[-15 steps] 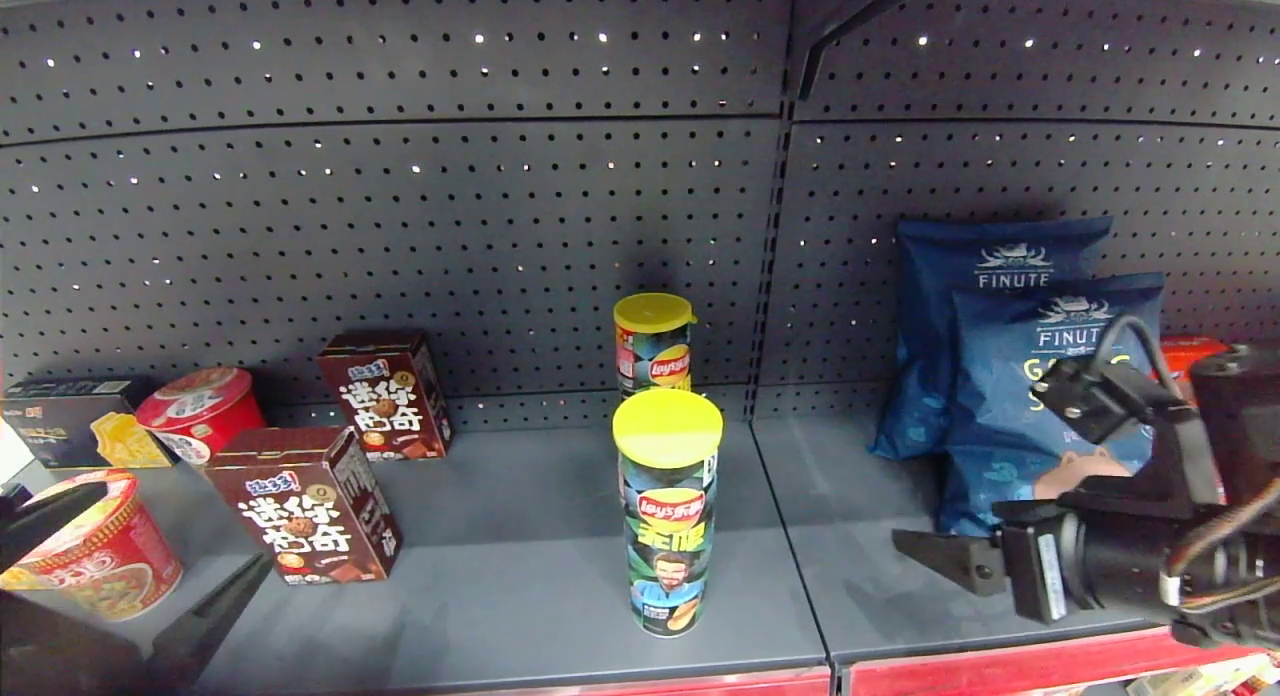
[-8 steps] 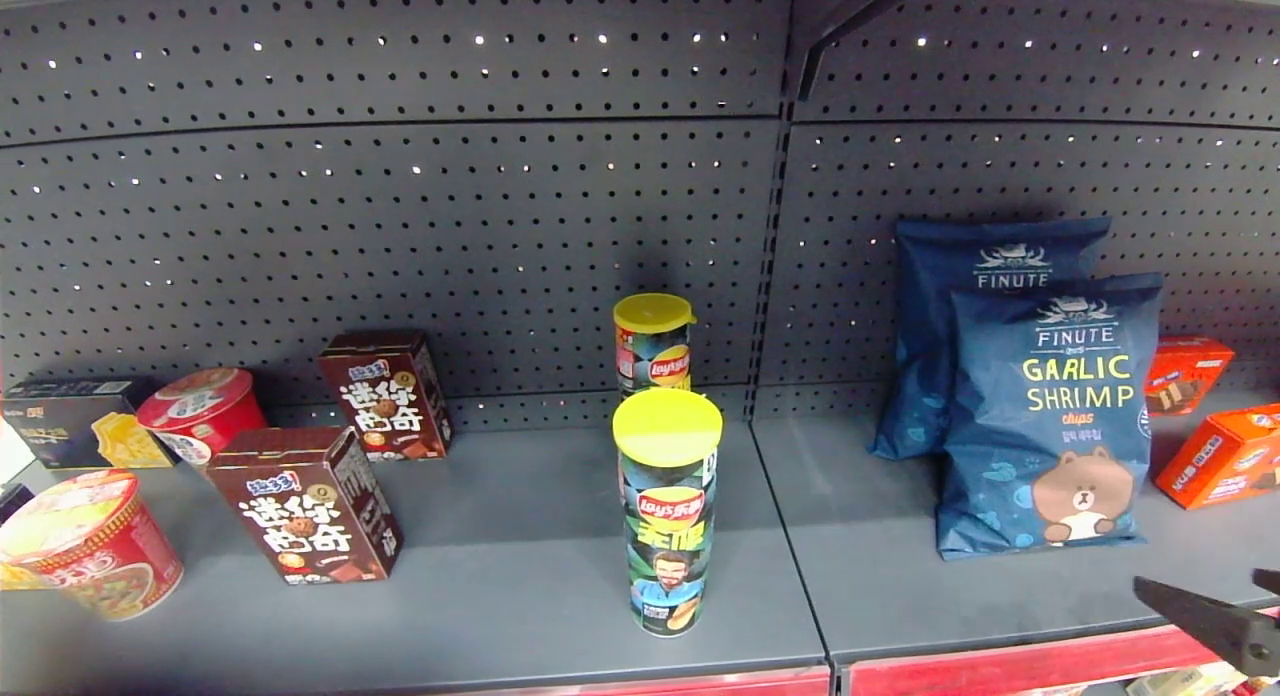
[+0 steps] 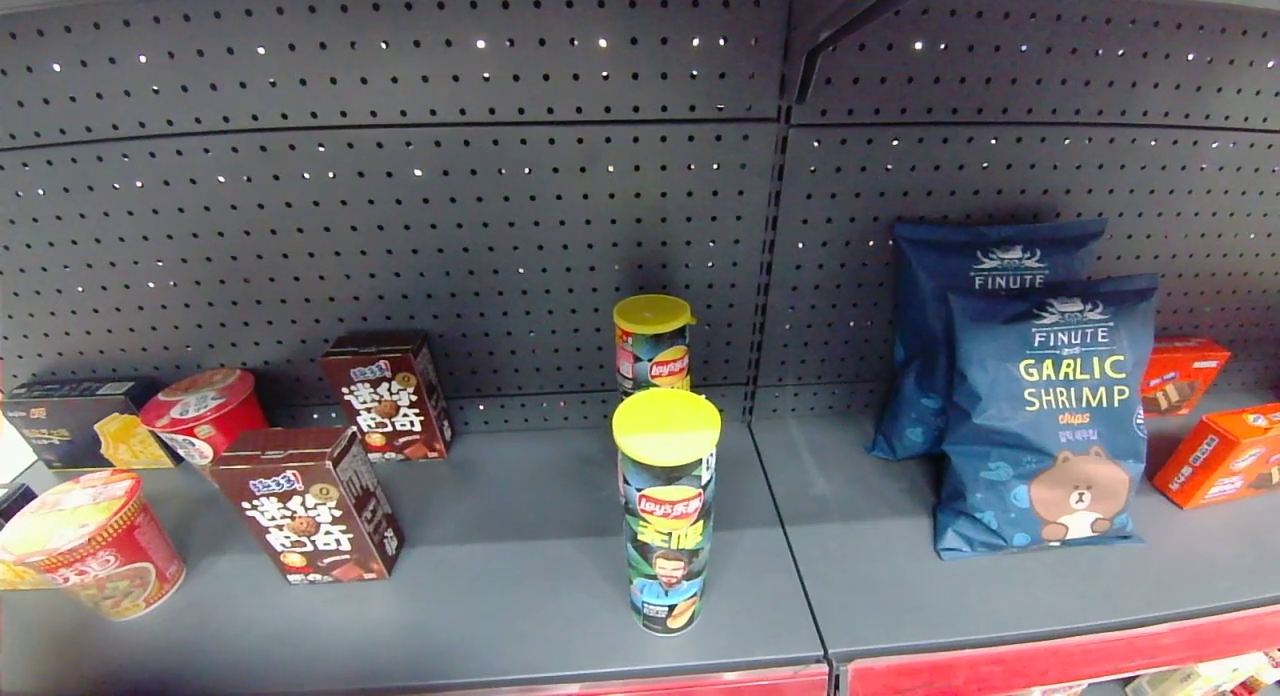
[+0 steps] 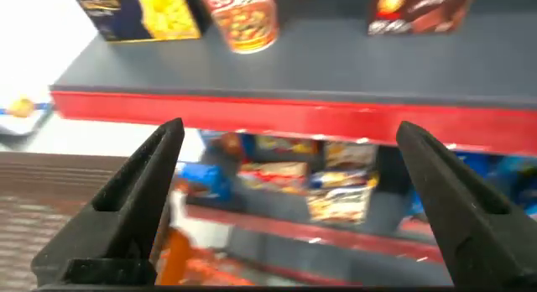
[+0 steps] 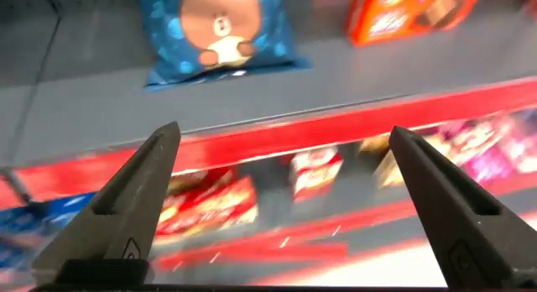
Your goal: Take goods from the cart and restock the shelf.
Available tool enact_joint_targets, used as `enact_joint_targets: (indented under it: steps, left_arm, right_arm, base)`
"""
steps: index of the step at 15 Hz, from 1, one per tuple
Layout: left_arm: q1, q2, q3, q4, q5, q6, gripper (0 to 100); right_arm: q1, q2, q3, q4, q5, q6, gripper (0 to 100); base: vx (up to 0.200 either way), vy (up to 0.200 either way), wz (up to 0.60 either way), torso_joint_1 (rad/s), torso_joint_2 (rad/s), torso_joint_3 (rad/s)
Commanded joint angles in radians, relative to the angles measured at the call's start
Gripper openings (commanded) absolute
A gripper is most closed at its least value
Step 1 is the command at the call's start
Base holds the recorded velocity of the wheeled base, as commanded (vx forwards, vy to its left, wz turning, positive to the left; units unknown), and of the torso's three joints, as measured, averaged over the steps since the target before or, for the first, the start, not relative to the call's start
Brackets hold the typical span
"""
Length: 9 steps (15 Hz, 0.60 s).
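Observation:
On the grey shelf (image 3: 520,566) stand two chip cans with yellow lids, one in front (image 3: 667,511) and one behind (image 3: 654,342). Two brown cookie boxes (image 3: 310,504) sit left of them, with red noodle cups (image 3: 88,546) at the far left. Two blue chip bags (image 3: 1045,416) lean at the right. My left gripper (image 4: 294,208) is open and empty, below the shelf's red front edge (image 4: 285,120). My right gripper (image 5: 285,208) is open and empty too, in front of the red edge (image 5: 277,141) under the blue bag (image 5: 220,28).
Orange boxes (image 3: 1215,454) lie at the shelf's far right. A dark box (image 3: 70,421) sits at the far left. A lower shelf with packaged goods (image 4: 336,183) shows beneath the red edge. Bare shelf lies between the cans and the blue bags.
Both arms have drawn back out of the head view: the right gripper dropped away from the blue bags, the left from the noodle cup. The goods on the shelf have stayed put.

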Motion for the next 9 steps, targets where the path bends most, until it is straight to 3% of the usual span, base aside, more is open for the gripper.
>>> enact_joint_targets:
  steps: [1, 4, 7, 9]
  left_arm:
    - [-0.011, -0.053, 0.003, 0.001, -0.019, -0.042, 100]
    - [-0.011, -0.053, 0.003, -0.001, -0.096, -0.042, 100]
    - [-0.011, -0.053, 0.003, -0.001, -0.099, -0.023, 100]
    - [-0.011, -0.053, 0.003, -0.001, -0.099, -0.026, 100]
  right_arm:
    - [-0.025, -0.223, 0.103, -0.011, 0.002, -0.051, 100]
    - [-0.025, -0.223, 0.105, -0.011, 0.031, -0.056, 100]
    - [-0.025, -0.223, 0.105, -0.011, 0.037, -0.088, 100]
    - [-0.025, -0.223, 0.105, -0.013, 0.034, -0.065, 100]
  base:
    - [0.0, 0.0, 0.0, 0.0, 0.0, 0.0]
    - [0.0, 0.0, 0.0, 0.0, 0.0, 0.0]
    - [0.0, 0.0, 0.0, 0.0, 0.0, 0.0]
    - [0.0, 0.0, 0.6, 0.007, 0.0, 0.002]
